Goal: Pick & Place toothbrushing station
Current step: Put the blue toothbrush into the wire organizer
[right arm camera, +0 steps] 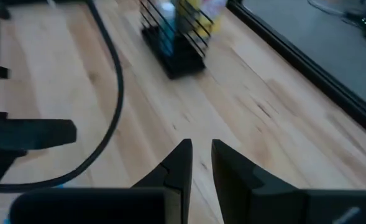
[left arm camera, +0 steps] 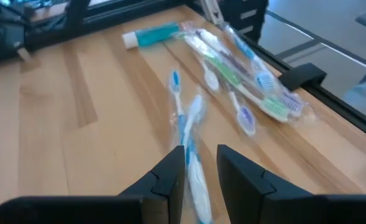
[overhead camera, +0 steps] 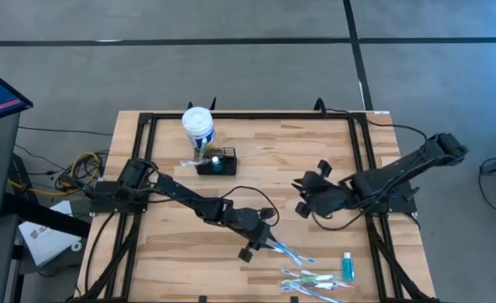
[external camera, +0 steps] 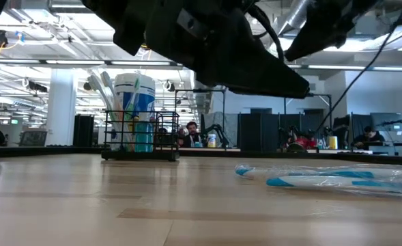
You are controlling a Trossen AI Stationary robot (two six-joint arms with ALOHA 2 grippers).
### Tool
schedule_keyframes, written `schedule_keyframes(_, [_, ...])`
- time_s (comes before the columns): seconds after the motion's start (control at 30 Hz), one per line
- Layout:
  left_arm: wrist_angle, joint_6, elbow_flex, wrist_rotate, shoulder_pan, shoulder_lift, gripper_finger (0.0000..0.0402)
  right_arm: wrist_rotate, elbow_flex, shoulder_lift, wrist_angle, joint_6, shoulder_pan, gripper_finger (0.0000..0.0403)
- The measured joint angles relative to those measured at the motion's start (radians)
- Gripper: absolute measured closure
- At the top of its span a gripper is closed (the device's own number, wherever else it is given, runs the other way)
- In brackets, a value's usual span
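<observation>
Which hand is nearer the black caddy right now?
Right, narrowly. The left hand is at the toothbrushes, toward the table's front from the black caddy; the right hand hangs off to its right.

caddy: 1 | white tub: 1 | toothpaste tubes: 2 | arms: 2 | toothbrushes: several, count unclear

Caddy just beside tub at table's far side; toothbrushes near front edge, tube beside them

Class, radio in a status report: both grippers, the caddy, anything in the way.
Left gripper part open at a blue toothbrush. Right gripper empty, mid-table. Caddy by white tub. Path clear.
</observation>
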State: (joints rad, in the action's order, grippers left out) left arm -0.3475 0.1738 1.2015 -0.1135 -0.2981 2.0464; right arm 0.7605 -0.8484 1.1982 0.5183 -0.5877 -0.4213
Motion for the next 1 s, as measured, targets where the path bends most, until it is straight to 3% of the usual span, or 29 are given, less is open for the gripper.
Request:
schedule_keyframes(0.1, [-0.004,0.008,0.01,-0.004,0.0,0.0,0.0314,-0.002,0.082,-0.071,-0.106,0.019,-0.012,0.0351])
schedule_keyframes(0.37, [0.04,0.013,0.065,-0.018,0.005,0.018,0.0314,-0.006,0.126,-0.118,-0.126,0.009,-0.01,0.0351])
schedule_keyframes(0.7, [0.269,0.039,0.314,-0.046,0.003,0.201,0.0314,-0.031,0.126,-0.097,-0.131,0.012,-0.01,0.0351])
schedule_keyframes(1.0, [0.309,0.097,0.444,-0.074,-0.013,0.289,0.0314,-0.034,0.126,-0.097,-0.13,0.02,-0.01,0.0351])
